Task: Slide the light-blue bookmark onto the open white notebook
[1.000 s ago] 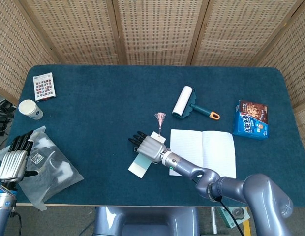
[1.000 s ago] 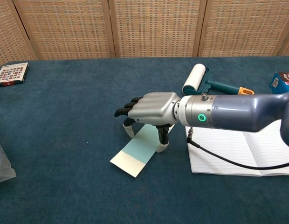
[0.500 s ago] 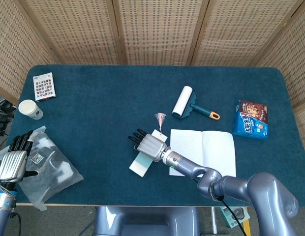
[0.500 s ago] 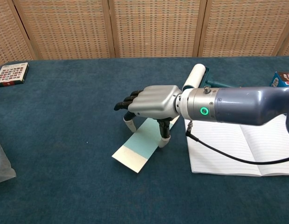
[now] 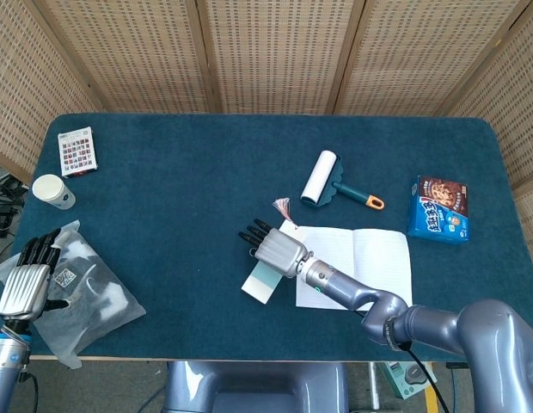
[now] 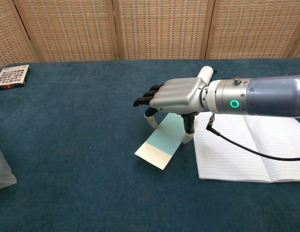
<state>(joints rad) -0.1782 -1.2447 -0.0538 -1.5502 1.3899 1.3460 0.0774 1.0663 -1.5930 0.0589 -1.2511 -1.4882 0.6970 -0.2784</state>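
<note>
Holding the light-blue bookmark — right hand, beside notebook.

Right hand sits palm-down out over the middle of the table, fingers spread, white fingertips pointing down toward the surface, forearm running back to the right. Left hand waits at the near left edge, palm down, dark fingers loosely extended forward, gripping nothing.

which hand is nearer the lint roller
Right. The right hand holds the bookmark just below the lint roller; the left hand sits at the table's far left edge.
</note>
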